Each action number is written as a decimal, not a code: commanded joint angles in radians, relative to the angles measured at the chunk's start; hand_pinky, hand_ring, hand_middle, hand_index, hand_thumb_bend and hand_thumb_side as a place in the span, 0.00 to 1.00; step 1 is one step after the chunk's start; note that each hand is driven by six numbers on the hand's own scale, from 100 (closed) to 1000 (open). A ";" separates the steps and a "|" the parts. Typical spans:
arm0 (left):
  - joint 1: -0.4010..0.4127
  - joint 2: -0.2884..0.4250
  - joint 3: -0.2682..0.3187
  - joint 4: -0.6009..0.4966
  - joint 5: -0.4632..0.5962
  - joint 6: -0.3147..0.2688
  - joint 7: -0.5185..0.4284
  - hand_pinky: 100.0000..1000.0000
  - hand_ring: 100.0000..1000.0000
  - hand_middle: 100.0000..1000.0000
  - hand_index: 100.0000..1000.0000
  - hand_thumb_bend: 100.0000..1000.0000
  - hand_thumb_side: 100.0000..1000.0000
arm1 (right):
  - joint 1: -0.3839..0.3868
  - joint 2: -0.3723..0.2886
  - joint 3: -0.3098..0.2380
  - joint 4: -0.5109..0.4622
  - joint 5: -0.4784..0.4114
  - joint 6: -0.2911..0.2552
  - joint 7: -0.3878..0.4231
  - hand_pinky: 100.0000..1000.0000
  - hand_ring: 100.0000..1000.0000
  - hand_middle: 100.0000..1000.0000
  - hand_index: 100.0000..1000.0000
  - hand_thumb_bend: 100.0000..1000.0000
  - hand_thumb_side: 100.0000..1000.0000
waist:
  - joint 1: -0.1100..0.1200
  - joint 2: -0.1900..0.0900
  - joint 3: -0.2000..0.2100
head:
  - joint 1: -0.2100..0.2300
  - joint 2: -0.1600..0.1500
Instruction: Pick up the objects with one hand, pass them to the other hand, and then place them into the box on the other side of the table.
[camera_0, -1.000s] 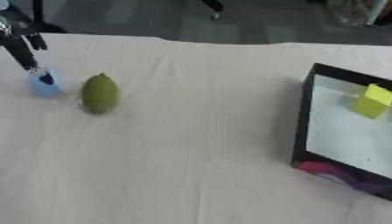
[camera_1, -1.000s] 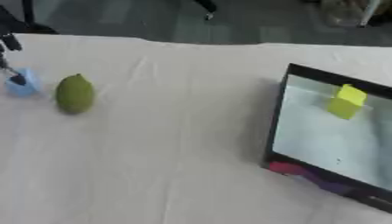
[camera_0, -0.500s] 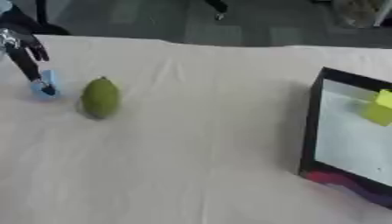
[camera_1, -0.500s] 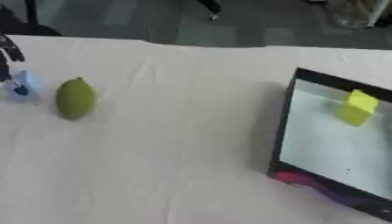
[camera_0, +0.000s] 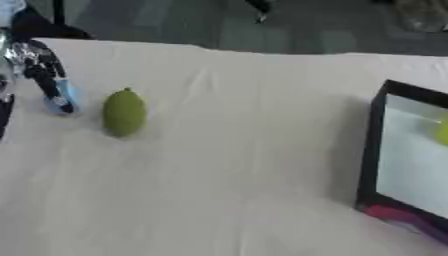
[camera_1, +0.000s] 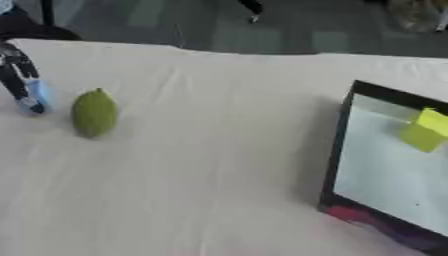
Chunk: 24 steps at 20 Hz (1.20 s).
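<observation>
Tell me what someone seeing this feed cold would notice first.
Probably the green fruit lying alone on the pale tablecloth, left of middle. Next, the black-rimmed box at the right edge, with a yellow block inside. Then the left hand at the far left, fingers reaching down onto a small blue thing beside the fruit.

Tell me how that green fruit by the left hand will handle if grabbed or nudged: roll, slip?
The green fruit is nearly round and sits with its small tip up, so a nudge would probably roll it. The cloth-covered table may damp that. Its smooth-looking skin could slip in fingers. The left hand is at a small blue object beside it.
</observation>
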 joint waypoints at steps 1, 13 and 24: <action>-0.011 0.061 0.013 -0.002 -0.015 0.010 0.002 0.84 0.83 0.75 0.75 0.70 0.00 | -0.006 -0.019 -0.007 -0.016 0.013 0.002 -0.001 1.00 1.00 1.00 0.97 0.03 0.39 | -0.013 -0.005 0.000 | 0.008 -0.011; -0.002 0.051 0.024 0.006 0.007 0.006 0.046 0.83 0.82 0.73 0.73 0.63 0.00 | -0.005 -0.021 0.000 -0.021 0.022 -0.002 0.008 1.00 1.00 1.00 0.98 0.02 0.39 | -0.018 -0.001 -0.005 | 0.012 -0.016; -0.002 0.032 0.008 0.029 0.010 0.007 0.015 0.78 0.75 0.59 0.55 0.48 0.00 | -0.005 -0.019 -0.001 -0.013 0.030 -0.005 0.008 1.00 1.00 1.00 0.98 0.00 0.45 | -0.019 0.002 -0.010 | 0.017 -0.014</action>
